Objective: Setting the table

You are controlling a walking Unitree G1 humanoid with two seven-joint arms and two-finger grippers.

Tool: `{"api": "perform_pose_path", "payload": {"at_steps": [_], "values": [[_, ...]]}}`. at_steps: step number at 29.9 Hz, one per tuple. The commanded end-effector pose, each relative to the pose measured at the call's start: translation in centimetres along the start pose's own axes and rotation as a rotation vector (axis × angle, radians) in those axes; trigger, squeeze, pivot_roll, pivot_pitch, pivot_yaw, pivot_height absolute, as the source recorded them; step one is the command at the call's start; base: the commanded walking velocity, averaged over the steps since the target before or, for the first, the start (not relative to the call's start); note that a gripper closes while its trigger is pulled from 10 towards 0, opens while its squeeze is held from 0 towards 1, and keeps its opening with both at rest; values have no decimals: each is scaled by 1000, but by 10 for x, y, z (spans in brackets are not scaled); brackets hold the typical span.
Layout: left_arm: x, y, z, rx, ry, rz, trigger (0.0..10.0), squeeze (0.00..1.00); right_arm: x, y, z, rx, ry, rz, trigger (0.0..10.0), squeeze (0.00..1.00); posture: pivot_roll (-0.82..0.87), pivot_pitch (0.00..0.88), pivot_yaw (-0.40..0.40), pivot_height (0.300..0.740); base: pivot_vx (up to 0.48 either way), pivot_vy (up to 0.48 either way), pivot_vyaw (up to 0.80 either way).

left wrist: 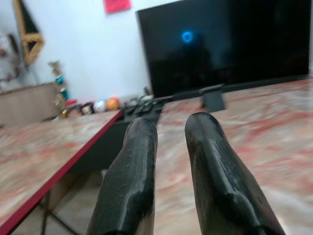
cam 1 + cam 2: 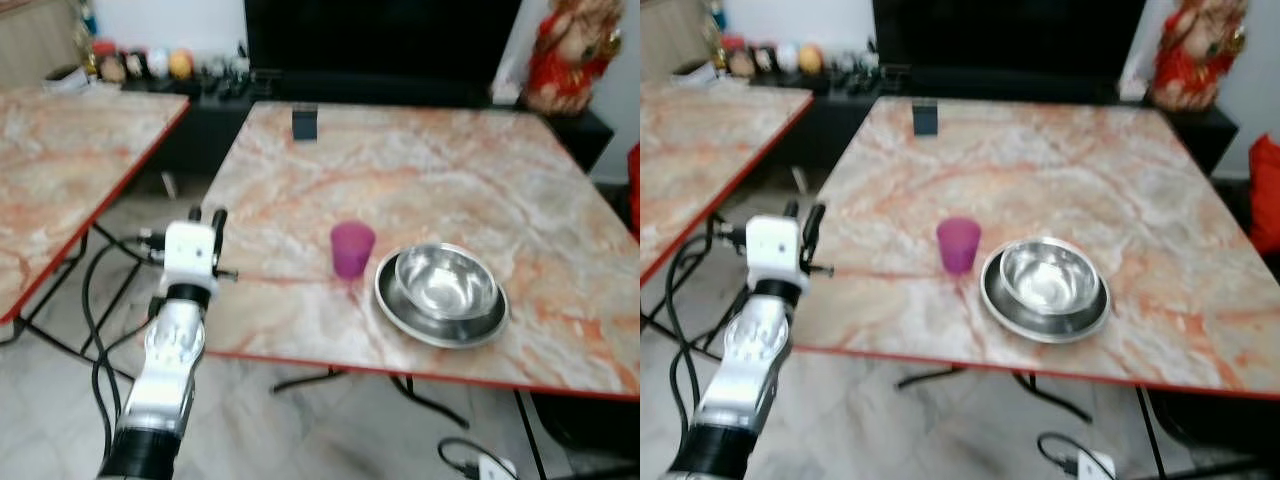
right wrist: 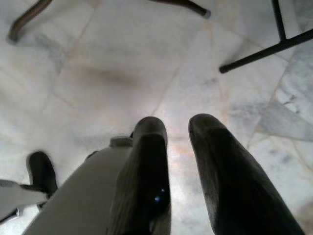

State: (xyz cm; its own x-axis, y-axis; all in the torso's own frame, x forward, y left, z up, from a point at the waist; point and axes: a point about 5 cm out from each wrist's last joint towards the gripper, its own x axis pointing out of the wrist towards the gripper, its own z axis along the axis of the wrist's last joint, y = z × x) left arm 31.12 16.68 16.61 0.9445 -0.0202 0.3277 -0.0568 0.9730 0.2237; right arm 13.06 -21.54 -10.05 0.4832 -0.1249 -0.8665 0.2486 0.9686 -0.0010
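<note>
— What's the room like?
— A marbled pink-and-grey desk (image 2: 430,170) with a red edge stands on black legs over a pale tiled floor (image 3: 122,73). A second desk (image 2: 60,160) of the same kind sits off to the robot's left. Behind them a dark screen (image 2: 380,40) fills the wall, with a red figurine (image 2: 565,55) to its right.

— And the tableware?
— A pink cup (image 2: 352,249) stands upright, mouth up, near the desk's front edge. Just to its right a steel bowl (image 2: 446,282) sits mouth up inside a steel plate (image 2: 400,305). I can't tell if cup and plate touch.

— The grippers?
— The left gripper (image 2: 208,214) is raised at the desk's left edge, pointing toward the screen, fingers slightly parted, empty. The right gripper (image 3: 178,132) hangs over the floor, likewise slightly parted.
</note>
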Motion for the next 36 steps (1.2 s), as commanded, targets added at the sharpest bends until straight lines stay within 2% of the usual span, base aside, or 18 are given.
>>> {"api": "perform_pose_path", "payload": {"at_steps": [1,36], "values": [[0,7,-1,9,8,19,10000,0,1,7,1,-9,-3,23,10000,0,136,0,-44,727,0,326,0],[2,-2,-1,-5,5,-15,10000,0,1,8,0,-28,3,31,10000,0,128,0,-34,727,0,327,0]]}}
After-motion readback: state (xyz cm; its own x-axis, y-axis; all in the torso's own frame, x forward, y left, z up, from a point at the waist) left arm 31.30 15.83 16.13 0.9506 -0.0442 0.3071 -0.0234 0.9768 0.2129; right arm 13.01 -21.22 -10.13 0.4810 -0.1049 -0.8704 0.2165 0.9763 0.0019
